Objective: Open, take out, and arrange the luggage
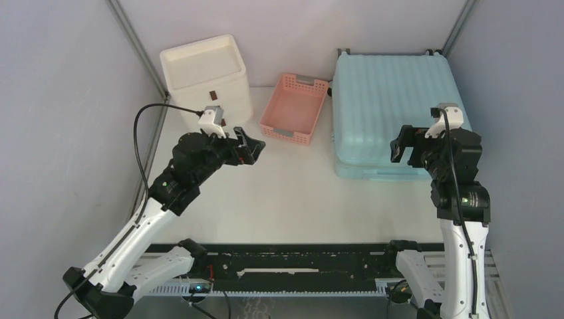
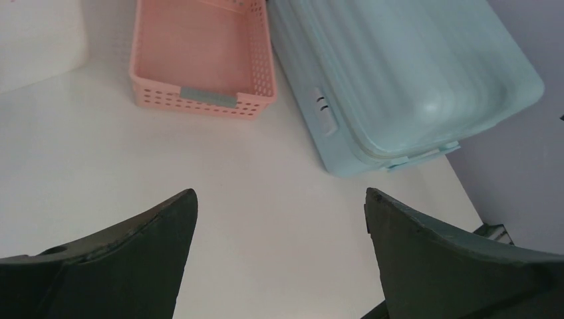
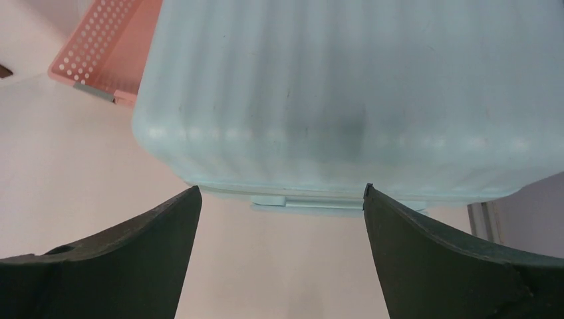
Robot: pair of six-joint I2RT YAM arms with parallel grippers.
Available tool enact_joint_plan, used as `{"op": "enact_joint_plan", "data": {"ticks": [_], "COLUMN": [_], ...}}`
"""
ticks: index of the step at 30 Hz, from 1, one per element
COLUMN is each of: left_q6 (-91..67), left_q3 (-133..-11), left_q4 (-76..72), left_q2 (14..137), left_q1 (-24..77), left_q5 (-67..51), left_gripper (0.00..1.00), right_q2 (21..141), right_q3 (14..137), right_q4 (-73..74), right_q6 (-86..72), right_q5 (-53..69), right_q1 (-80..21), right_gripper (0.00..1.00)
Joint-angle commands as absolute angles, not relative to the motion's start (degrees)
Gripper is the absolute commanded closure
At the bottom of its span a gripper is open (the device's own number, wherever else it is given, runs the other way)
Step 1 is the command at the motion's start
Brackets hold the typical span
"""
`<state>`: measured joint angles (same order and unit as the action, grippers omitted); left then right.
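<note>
The large pale blue ribbed hard-shell suitcase [image 1: 392,100] lies closed and flat at the far right of the white surface [image 1: 299,193], beside a pink plastic basket [image 1: 292,106]. The left fingers [image 2: 133,266] and the right fingers [image 3: 133,266] stand wide apart, holding nothing.

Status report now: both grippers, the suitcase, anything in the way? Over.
Left gripper open, empty. Right gripper open, empty, facing the luggage. It is closed, lying flat. Pink basket beside it; nothing on top.

Pale grey walls [image 1: 60,100], metal corner posts [image 1: 136,46], white table [image 1: 292,193]
</note>
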<state>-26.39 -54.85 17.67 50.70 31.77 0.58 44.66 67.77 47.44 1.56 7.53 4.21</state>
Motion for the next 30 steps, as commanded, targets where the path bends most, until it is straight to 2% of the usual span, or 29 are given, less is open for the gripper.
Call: {"op": "enact_joint_plan", "data": {"ticks": [1,5,11,17,23,30], "left_q6": [-25.8,-27.2,-29.6,-35.1,-41.5,-43.2], "left_q3": [-59.5,-57.9,-56.0,-53.1,-49.4,-48.9], "left_q4": [12.1,8.8,6.2,1.5,-6.4,-10.4], "left_q2": [51.1,50.4,49.5,50.9,55.0,60.1], "left_q1": [33.6,34.2,34.5,34.6,35.1,35.4], "left_q5": [-1.3,-1.3,-1.0,-3.0,-6.2,-8.0], "left_gripper": [0.0,0.0,0.01,0.05,0.09,0.15], "right_q2": [45.0,45.6,47.0,50.3,59.9,70.0], "right_q3": [70.9,71.6,72.6,74.6,83.7,93.1], "right_q4": [44.9,43.9,45.4,48.6,52.8,54.2], "right_q6": [-2.2,-0.3,10.7,16.4,13.5,13.8], "right_q5": [5.4,11.4,23.0,28.1,35.6,38.0], "right_q1": [4.8,4.3,0.8,1.1,18.8,33.4], "right_gripper": [0.0,0.01,0.0,0.0,0.0,0.0]}}
